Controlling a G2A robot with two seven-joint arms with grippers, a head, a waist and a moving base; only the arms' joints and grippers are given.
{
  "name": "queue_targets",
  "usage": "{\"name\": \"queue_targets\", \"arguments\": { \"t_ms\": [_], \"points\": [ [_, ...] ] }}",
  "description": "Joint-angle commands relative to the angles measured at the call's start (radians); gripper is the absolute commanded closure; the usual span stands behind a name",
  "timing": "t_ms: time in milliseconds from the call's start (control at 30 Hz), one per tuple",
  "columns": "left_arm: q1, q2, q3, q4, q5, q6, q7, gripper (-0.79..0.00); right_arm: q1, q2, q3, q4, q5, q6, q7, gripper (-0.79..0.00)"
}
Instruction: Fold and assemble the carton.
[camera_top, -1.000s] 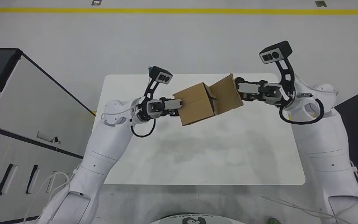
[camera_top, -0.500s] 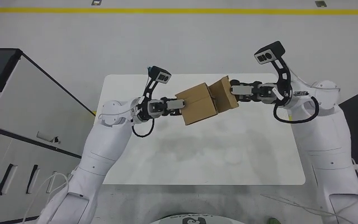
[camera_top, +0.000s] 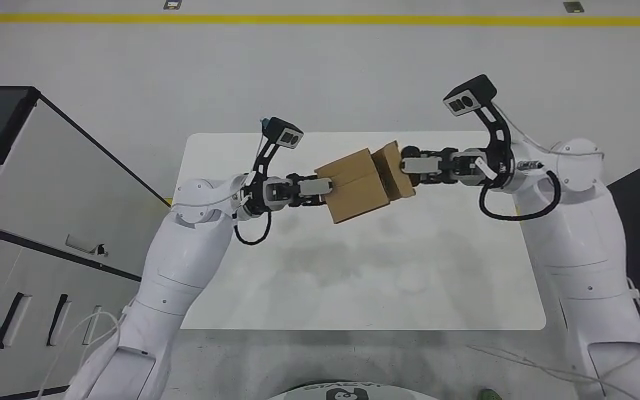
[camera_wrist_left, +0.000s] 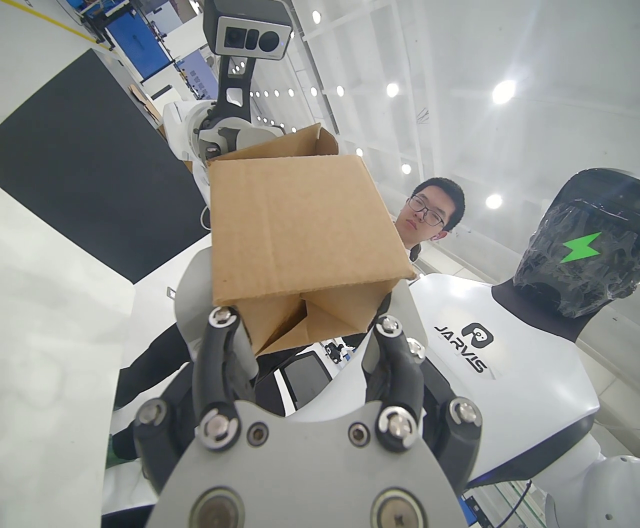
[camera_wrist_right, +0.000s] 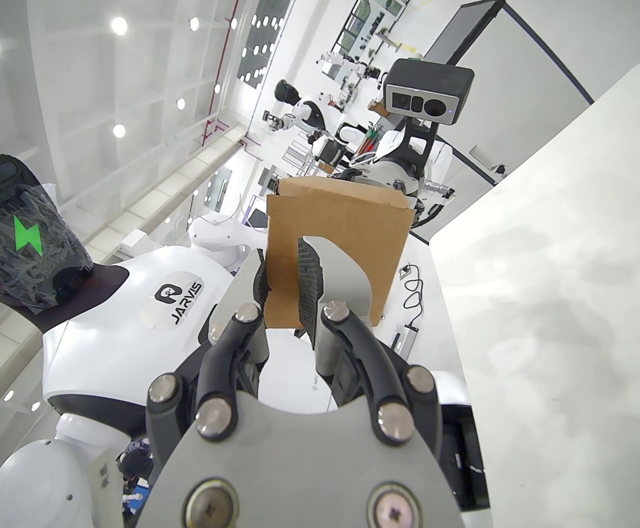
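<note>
White surface (camera_top: 400, 290) lies under the carton (camera_top: 352, 185), held aloft toward 12 o'clock. Within the last second the right gripper (camera_top: 405, 166), fingers (camera_wrist_right: 306, 280) pushing against the 3 o'clock flap (camera_top: 392, 172), has swung it inward, so that end is closing. At 9 o'clock the left gripper (camera_top: 318, 187) holds the carton between spread fingers (camera_wrist_left: 222, 345).

White rectangular table (camera_top: 300, 290) with rounded corners, on a pale grey floor (camera_top: 350, 80) with a yellow line (camera_top: 300, 19)
</note>
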Motion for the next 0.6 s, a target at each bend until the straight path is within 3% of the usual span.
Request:
{"name": "queue_targets", "arguments": {
  "t_ms": [0,233,567],
  "points": [
    [0.000,0.001,-0.001,-0.003,0.007,0.002,0.002,0.000,0.004,0.000,-0.004,0.002,-0.005,0.002,0.002,-0.058],
    [0.002,0.006,-0.001,-0.015,0.033,0.004,0.015,0.000,0.013,0.000,-0.014,0.005,-0.019,0.008,0.008,-0.003],
    [0.007,0.008,0.009,-0.024,0.034,0.002,0.031,0.000,0.016,0.001,-0.023,0.010,-0.023,0.012,0.008,0.000]
  ]
}}
